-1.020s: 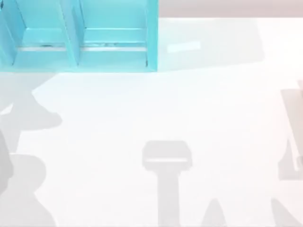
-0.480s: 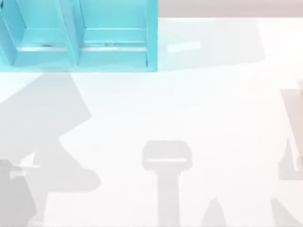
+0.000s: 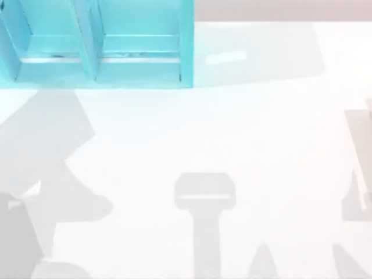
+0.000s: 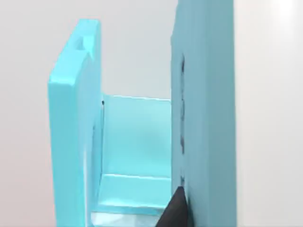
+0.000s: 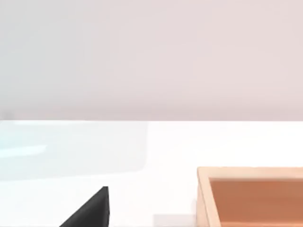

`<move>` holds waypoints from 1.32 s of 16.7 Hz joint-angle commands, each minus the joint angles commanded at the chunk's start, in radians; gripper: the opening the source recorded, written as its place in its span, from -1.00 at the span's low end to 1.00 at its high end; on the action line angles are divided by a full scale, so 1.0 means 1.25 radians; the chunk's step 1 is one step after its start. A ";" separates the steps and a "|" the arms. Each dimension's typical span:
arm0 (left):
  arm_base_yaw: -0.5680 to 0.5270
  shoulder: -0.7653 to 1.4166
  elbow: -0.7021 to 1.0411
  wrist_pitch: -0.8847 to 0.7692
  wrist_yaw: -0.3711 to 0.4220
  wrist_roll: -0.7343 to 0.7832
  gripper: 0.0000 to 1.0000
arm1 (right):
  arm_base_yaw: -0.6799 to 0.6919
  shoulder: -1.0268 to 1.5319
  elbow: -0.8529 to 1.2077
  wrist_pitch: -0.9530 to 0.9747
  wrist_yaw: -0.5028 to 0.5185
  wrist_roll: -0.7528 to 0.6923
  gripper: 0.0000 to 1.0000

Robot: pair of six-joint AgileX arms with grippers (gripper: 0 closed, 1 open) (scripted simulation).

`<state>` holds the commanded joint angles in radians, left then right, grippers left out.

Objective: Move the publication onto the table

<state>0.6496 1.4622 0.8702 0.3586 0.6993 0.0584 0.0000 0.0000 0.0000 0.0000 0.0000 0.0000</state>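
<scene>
turquoise shelf unit (image 3: pixel 99 43) | far-left, compartmented (upright) | wooden tray (image 5: pixel 251 196) | orange inside, rt wrist view

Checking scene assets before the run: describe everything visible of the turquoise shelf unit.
The turquoise shelf unit stands on the white table at its far left corner in the top view. It looks like smooth painted board, with upright dividers forming open compartments and a low ledge inside each. The left wrist view looks into one compartment between two walls, a dark fingertip close beside the nearer wall.

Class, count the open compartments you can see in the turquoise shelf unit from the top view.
2, side by side in the shelf unit at the table's far left: one further left, one beside it. More may lie beyond the frame.
</scene>
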 joint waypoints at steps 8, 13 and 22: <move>-0.380 0.174 -0.129 -0.101 -0.359 -0.458 -1.00 | 0.000 0.000 0.000 0.000 0.000 0.000 1.00; -0.744 0.291 -0.107 -0.122 -0.668 -0.894 -1.00 | 0.000 0.000 0.000 0.000 0.000 0.000 1.00; -1.255 0.412 0.059 -0.083 -1.225 -1.556 -1.00 | 0.000 0.000 0.000 0.000 0.000 0.000 1.00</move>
<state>-0.9196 1.9766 0.9438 0.2545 -0.8321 -1.8861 0.0000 0.0000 0.0000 0.0000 0.0000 0.0000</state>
